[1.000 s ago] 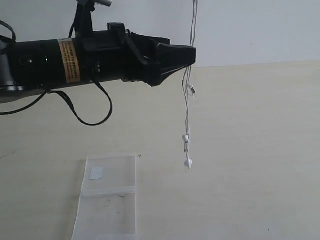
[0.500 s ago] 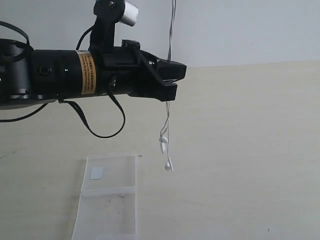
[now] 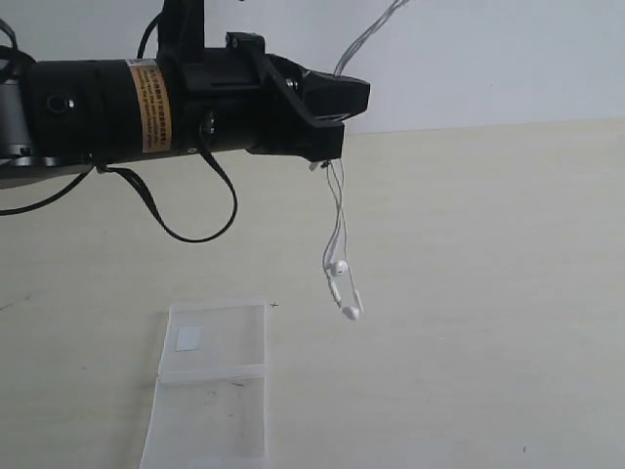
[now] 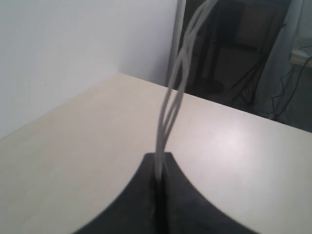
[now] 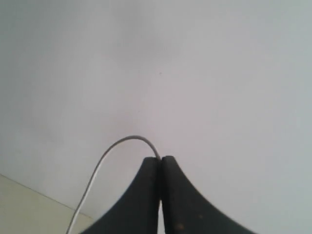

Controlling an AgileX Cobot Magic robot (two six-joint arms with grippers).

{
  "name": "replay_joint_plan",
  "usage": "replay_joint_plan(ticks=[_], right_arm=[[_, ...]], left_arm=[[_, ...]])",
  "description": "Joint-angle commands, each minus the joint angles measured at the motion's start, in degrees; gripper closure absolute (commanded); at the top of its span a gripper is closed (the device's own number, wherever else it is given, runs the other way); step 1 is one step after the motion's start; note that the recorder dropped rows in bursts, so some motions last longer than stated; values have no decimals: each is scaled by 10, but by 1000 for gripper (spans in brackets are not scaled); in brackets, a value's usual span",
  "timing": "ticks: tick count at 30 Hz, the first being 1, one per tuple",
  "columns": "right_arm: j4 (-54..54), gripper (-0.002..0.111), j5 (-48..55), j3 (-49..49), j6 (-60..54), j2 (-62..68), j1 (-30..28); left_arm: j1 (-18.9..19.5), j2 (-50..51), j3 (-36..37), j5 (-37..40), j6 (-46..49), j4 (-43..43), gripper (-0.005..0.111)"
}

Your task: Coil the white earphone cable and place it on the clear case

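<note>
The white earphone cable point(image 3: 338, 217) hangs in strands below my left gripper point(image 3: 342, 112), its two earbuds dangling above the table. From the gripper the cable also rises up and to the right, out of the exterior view. In the left wrist view the strands point(image 4: 171, 107) come up out of my left gripper point(image 4: 160, 158), which is shut on them. My right gripper point(image 5: 161, 159) is shut on a single strand of cable point(image 5: 105, 161) and is out of the exterior view. The clear case point(image 3: 210, 386) lies open and flat on the table at lower left, apart from the cable.
The left arm's black body point(image 3: 117, 107) spans the upper left of the exterior view, with a loose black wire loop point(image 3: 190, 220) hanging below it. The pale table point(image 3: 469, 293) meets a white wall point(image 3: 488, 59) behind.
The left gripper has shifted slightly. The cable above it now slants up to the right instead of running straight up. The hanging earbuds have swung to the right.
</note>
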Motion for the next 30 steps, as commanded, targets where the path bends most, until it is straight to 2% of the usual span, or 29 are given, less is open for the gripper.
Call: replay_joint_plan(ticks=[1, 4, 8, 11, 16, 21, 30], right_arm=[[18, 108, 5, 1, -9, -3, 0], [60, 108, -6, 1, -20, 0, 0], [131, 108, -60, 1, -20, 11, 0], [181, 108, -99, 1, -21, 22, 0], [177, 108, -94, 1, -21, 33, 0], [175, 108, -93, 1, -21, 35, 0], [180, 108, -93, 1, -21, 35, 0]], left_arm=[[-3, -5, -6, -4, -4, -4, 105], [-3, -5, -6, -6, -4, -3, 93], [-16, 11, -8, -33, -9, -5, 67], [-33, 33, -17, -33, -9, -6, 56], [-35, 49, -17, -29, -2, -20, 50], [-35, 49, -17, -26, 50, -63, 42], [-37, 49, -17, -57, 60, -78, 41]])
